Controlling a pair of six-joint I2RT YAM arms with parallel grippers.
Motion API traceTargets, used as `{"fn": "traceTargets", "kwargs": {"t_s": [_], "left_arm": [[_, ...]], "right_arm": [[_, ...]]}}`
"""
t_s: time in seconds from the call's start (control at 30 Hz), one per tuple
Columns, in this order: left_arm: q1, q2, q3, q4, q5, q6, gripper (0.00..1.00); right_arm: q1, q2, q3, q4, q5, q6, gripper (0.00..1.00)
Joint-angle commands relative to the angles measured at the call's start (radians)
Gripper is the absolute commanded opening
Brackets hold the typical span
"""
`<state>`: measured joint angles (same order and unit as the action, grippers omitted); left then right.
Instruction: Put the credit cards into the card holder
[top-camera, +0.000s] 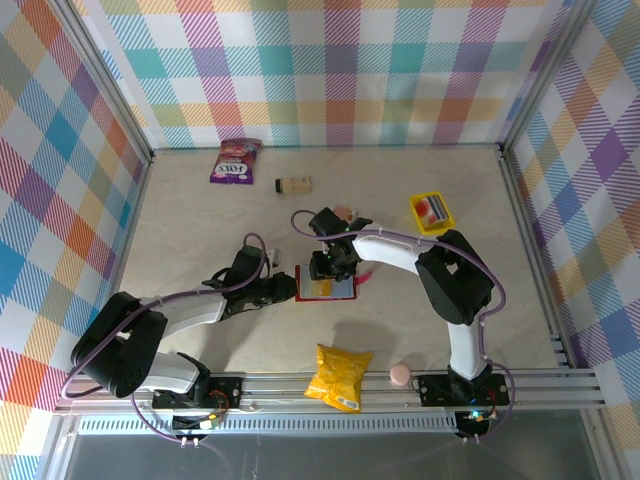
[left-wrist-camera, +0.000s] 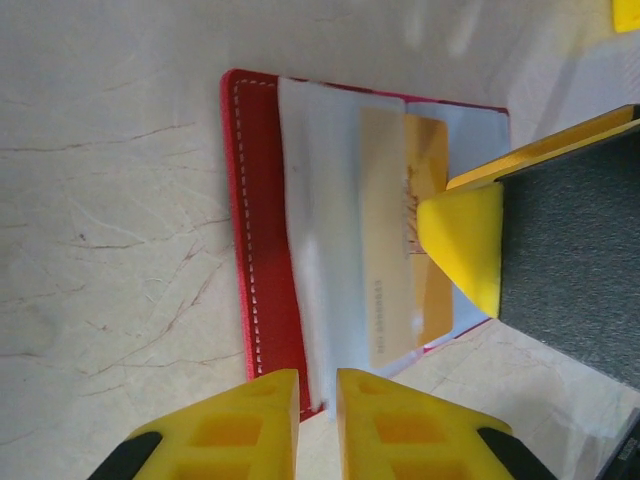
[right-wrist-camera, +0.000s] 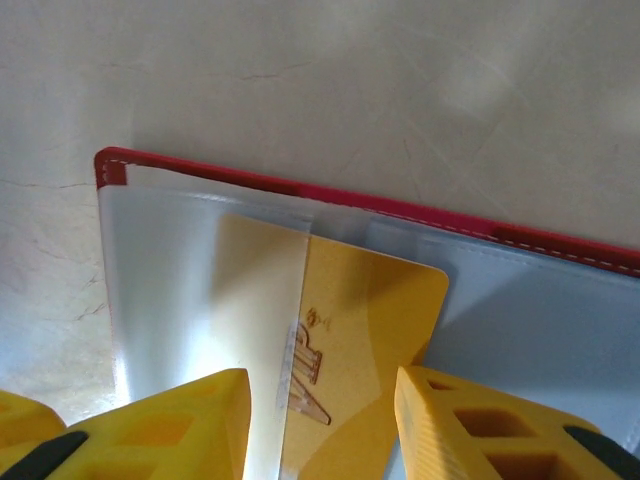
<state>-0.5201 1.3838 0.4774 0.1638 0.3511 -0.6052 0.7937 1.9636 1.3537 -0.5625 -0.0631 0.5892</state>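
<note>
One yellow credit card (right-wrist-camera: 360, 320) sits part-way inside a clear pocket (left-wrist-camera: 320, 200) of the card holder (left-wrist-camera: 265, 250); roughly half protrudes. Status: first insertion under way, not complete. Further cards (top-camera: 433, 208) lie in the yellow tray (top-camera: 416, 210) at far right, well apart from the holder, and remain to be loaded. The holder lies open and flat at the centre of the table (top-camera: 200, 220): red stitched cover, transparent inner pockets. Left gripper (left-wrist-camera: 318, 420): jaws nearly together, just above the holder's left edge. Right gripper (right-wrist-camera: 320, 420): jaws partly apart astride the card; whether they clamp it cannot be told
</note>
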Motion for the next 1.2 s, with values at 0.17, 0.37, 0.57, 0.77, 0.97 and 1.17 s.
{"fn": "traceTargets", "kwargs": {"t_s": [0.17,0.37,0.57,0.77,0.97,1.17], "left_arm": [[0.008,0.080,0.012,0.037,0.040,-0.003,0.16],[0.008,0.121,0.026,0.039,0.055,-0.006,0.15],[0.008,0.127,0.029,0.034,0.057,-0.007,0.15],[0.008,0.124,0.029,0.028,0.053,-0.007,0.14],[0.008,0.131,0.032,0.028,0.056,-0.005,0.14],[0.008,0.130,0.032,0.026,0.052,-0.005,0.14]], "right_arm": [[0.007,0.029,0.035,-0.021,-0.020,0.000,0.42],[0.007,0.030,0.034,-0.010,-0.039,0.009,0.42],[0.007,0.047,0.036,0.005,-0.063,0.021,0.42],[0.007,0.058,0.034,0.022,-0.078,0.035,0.42],[0.007,0.061,0.032,0.057,-0.115,0.052,0.42],[0.007,0.067,0.039,0.073,-0.138,0.056,0.41]]}}
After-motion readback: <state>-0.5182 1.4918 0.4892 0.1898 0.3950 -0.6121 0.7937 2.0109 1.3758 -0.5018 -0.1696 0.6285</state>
